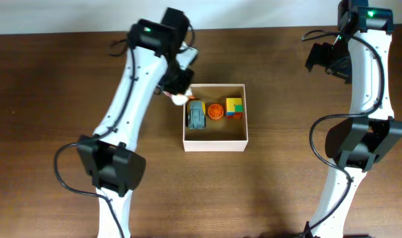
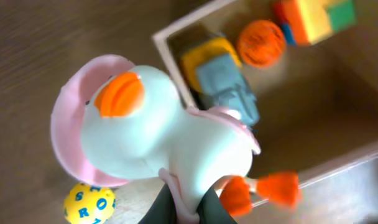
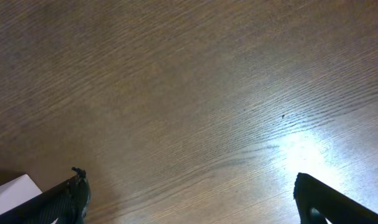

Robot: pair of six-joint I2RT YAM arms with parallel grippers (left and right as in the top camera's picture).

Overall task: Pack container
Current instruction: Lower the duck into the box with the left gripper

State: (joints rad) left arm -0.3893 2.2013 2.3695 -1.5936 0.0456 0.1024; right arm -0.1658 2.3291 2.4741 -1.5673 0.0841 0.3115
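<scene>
From above, the container stands on the brown table between the two arms, nearer to the left one. In it lie three toys in a row by the far wall: a grey and yellow truck, an orange ball and a coloured block. The left gripper hangs at the far left corner of the container, and under it only a small white and orange bit shows. The left wrist camera makes this clear: it is a toy duck with an orange beak and a pink bonnet, and the dark fingers are clamped on one of its wings. This view shows also a yellow ball with blue letters on the table beside the duck, which the arm hides in the overhead view. The right gripper is well apart from the container, over bare wood, its fingers spread wide with nothing between them.
</scene>
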